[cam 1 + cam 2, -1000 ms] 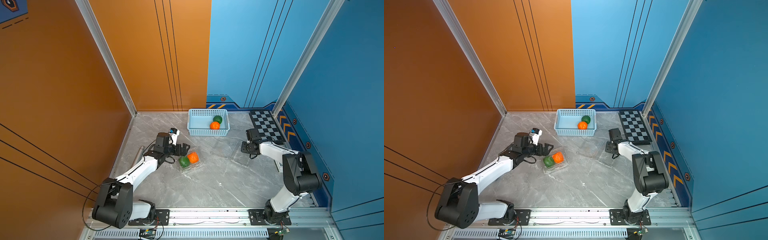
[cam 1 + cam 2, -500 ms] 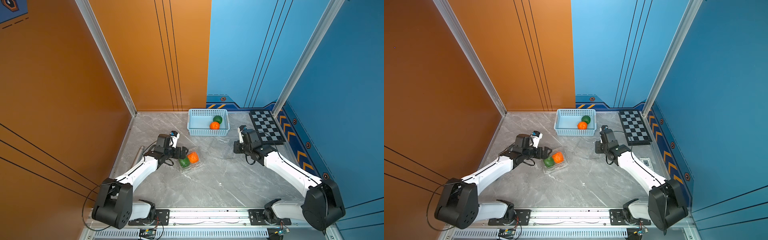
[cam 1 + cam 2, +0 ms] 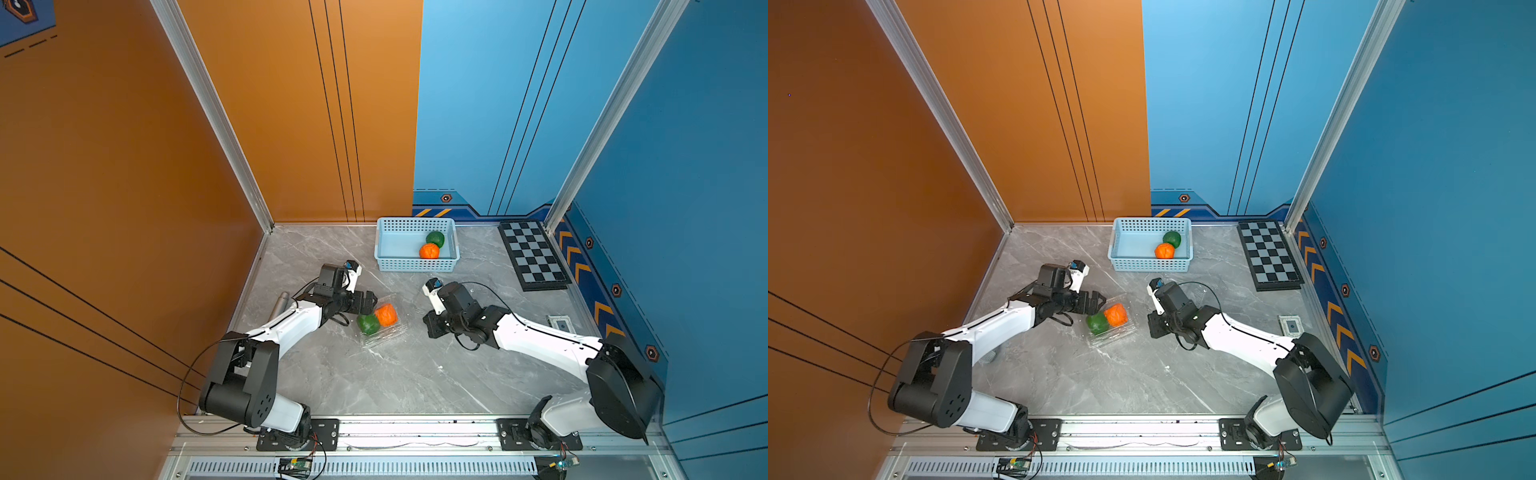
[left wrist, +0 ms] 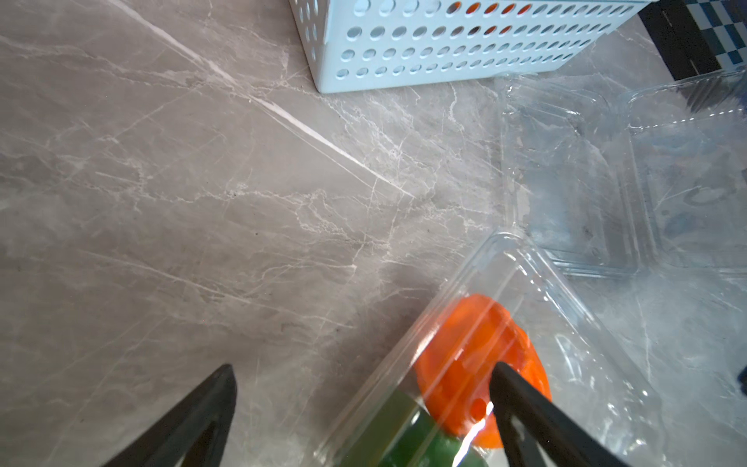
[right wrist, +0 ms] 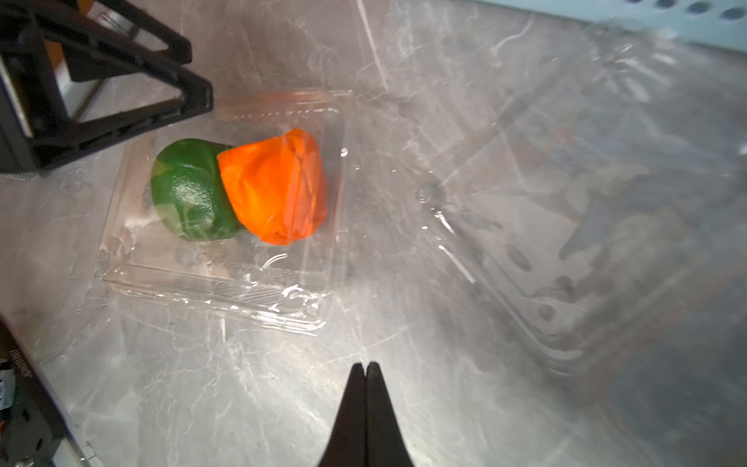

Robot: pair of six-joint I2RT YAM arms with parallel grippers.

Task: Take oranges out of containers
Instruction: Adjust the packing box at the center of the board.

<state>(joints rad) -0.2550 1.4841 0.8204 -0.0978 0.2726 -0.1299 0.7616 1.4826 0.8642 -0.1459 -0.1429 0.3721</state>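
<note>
A clear container [image 3: 384, 328] lies mid-table with a bright orange [image 3: 386, 314] and a dark green one [image 3: 368, 324] inside, seen through the plastic in the right wrist view as the orange [image 5: 279, 186] and the green fruit [image 5: 190, 190]. My left gripper [image 3: 371, 300] stands open at this container's far left corner; in the left wrist view the left gripper [image 4: 364, 374] straddles the box's edge, one finger over the orange [image 4: 465, 347]. My right gripper [image 5: 366, 366] is shut on nothing, just right of the box. A second, empty container [image 4: 606, 170] lies beside it.
A light blue basket [image 3: 415, 222] at the back holds another orange [image 3: 429, 251] and a green fruit [image 3: 435, 238]. A checkerboard [image 3: 534, 259] lies at the back right, a small card [image 3: 561, 323] at the right, a grey cylinder [image 3: 280, 303] by the left wall.
My right arm has swung from beside the checkerboard to the table's middle, near the filled container, and its gripper has shut. The left gripper has edged closer to the container.
</note>
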